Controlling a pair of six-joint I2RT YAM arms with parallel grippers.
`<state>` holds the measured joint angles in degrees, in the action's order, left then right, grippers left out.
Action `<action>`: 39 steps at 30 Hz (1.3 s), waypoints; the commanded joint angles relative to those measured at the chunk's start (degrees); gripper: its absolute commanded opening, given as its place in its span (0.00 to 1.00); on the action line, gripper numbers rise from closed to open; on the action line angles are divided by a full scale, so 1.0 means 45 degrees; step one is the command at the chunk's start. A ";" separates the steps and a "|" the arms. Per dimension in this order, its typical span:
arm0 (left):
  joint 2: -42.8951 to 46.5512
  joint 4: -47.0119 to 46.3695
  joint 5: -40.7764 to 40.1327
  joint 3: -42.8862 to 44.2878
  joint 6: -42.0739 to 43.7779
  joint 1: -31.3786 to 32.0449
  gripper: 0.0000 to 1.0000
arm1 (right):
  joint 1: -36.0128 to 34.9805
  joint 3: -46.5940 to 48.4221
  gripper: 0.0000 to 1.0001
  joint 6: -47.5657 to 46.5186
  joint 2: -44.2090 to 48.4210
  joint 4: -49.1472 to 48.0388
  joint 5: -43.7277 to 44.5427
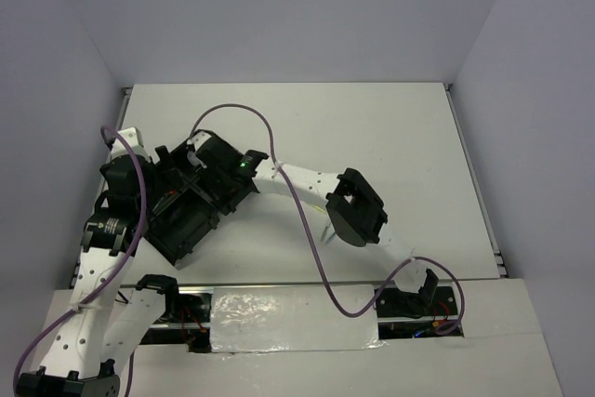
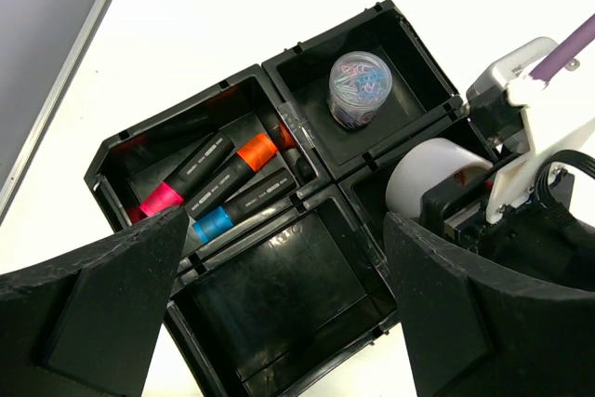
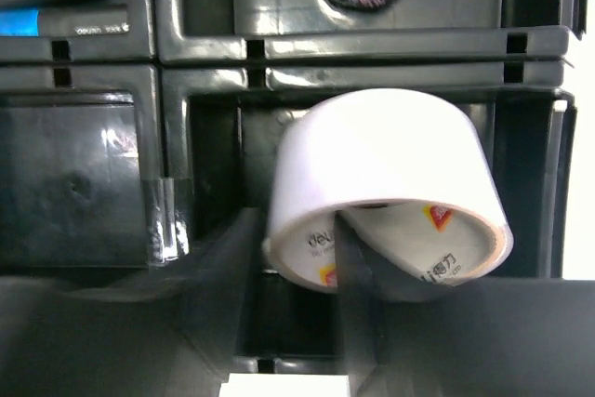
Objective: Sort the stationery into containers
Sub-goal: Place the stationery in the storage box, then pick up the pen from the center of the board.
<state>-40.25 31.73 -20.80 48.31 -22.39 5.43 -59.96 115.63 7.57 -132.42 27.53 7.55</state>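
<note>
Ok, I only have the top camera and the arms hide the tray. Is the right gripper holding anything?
Observer: No, the right gripper is partly open around the wall of a white tape roll over a compartment of the black organiser tray.
Operator: And the left one?
Observer: The left gripper is open, hovering over an empty compartment.
Operator: What's sorted already?
Observer: Three highlighters share one compartment; a clear cup of paper clips stands in another.
</note>
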 commanded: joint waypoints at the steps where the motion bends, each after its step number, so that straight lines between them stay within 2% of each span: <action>1: 0.0019 -0.0409 -0.0183 0.0201 0.0191 -0.0074 0.99 | 0.0064 0.0866 0.50 0.0172 0.0266 0.0015 0.0392; 5: -0.0098 -0.0429 -0.0125 0.0162 0.0171 -0.0074 0.99 | 0.0064 -0.0183 0.54 0.0348 0.1704 -0.0413 0.0392; 6: -0.0118 -0.0429 -0.0105 0.0142 0.0171 -0.0074 0.99 | 0.0083 -0.0537 0.74 0.0406 0.2118 -0.0608 0.0450; 7: -0.0176 -0.0448 -0.0086 0.0142 0.0171 -0.0074 0.99 | 0.0103 -0.0946 0.79 0.0407 0.2586 -0.1054 0.0451; 12: -0.0391 -0.0468 0.0129 0.0201 0.0172 -0.0074 0.99 | 0.0298 -0.2707 0.79 0.0369 0.5125 -0.1801 -0.0135; 15: -0.0372 -0.0488 0.0188 0.0162 0.0210 -0.0074 0.99 | 0.0279 -0.2942 0.79 0.0367 0.5578 -0.1606 0.0060; 19: -0.0507 -0.0722 0.0733 0.0103 0.0328 -0.0074 0.99 | 0.0356 -0.4265 0.79 0.0719 0.6689 -0.1858 0.0391; 24: -0.0919 -0.0624 0.0949 0.0221 0.0269 -0.0074 0.99 | 0.0571 -0.4778 0.78 0.1265 0.6965 -0.1393 0.1093; 27: -0.0743 -0.0955 0.2079 0.0123 0.0386 -0.0055 0.99 | 0.0961 -0.5362 0.78 0.2298 0.7589 -0.0573 0.1992; 32: -0.1542 -0.0859 0.2980 0.0647 0.0348 0.0335 0.99 | 0.2619 -0.8483 0.78 0.4114 0.9754 -0.0180 0.1484; 34: -0.2108 -0.0683 0.3236 0.1000 -0.0021 0.1405 0.99 | 0.2914 -1.0313 0.78 0.4448 1.1627 -0.0083 0.2146; 35: -0.2536 -0.0606 0.2365 0.1408 -0.0256 0.2841 0.99 | 0.3360 -1.0963 0.78 0.4759 1.3026 0.0034 0.2285; 37: -0.3103 -0.0702 0.1423 0.1916 -0.0959 0.4546 0.99 | 0.3967 -1.2547 0.78 0.5093 1.4420 0.0287 0.2345; 38: -0.3416 -0.0857 0.1148 0.2036 -0.1174 0.5927 0.99 | 0.4453 -1.2977 0.78 0.5152 1.5103 0.0482 0.2442; 39: -0.4192 -0.1361 0.1184 0.2095 -0.1524 0.6425 0.99 | 0.4613 -1.3658 0.78 0.5192 1.6406 0.0987 0.2617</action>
<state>-55.42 29.71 -13.32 54.48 -24.77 26.63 -41.32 58.33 27.31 -68.86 29.30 16.23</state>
